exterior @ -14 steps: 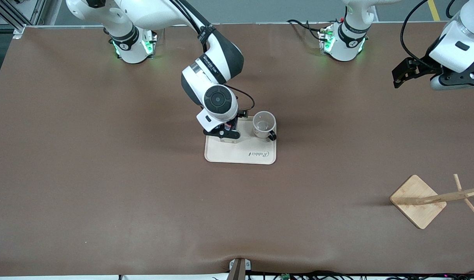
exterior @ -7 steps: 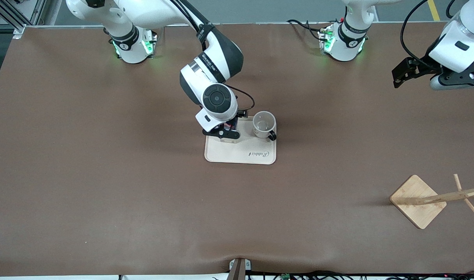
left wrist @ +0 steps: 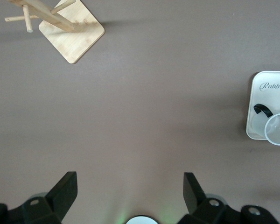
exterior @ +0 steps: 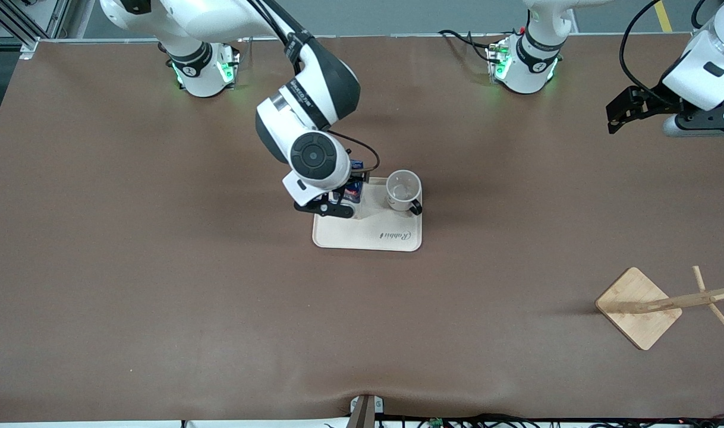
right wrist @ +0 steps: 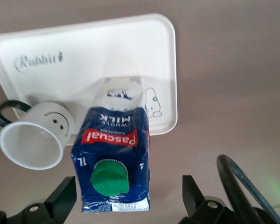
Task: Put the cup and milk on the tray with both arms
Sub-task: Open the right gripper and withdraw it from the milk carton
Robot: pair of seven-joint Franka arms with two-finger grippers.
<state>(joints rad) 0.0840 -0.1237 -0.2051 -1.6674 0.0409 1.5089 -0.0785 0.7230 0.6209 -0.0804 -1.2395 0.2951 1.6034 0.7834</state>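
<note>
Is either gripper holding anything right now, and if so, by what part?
Nothing is held. The right gripper stands open above the milk carton, which sits on the tray beside the cup. The left gripper is open over bare table.

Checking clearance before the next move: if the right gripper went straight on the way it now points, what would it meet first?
Probably the milk: it stands on the tray beside the cup, between the open fingers of the right gripper. Depth is unclear, so the fingers may pass alongside it.
</note>
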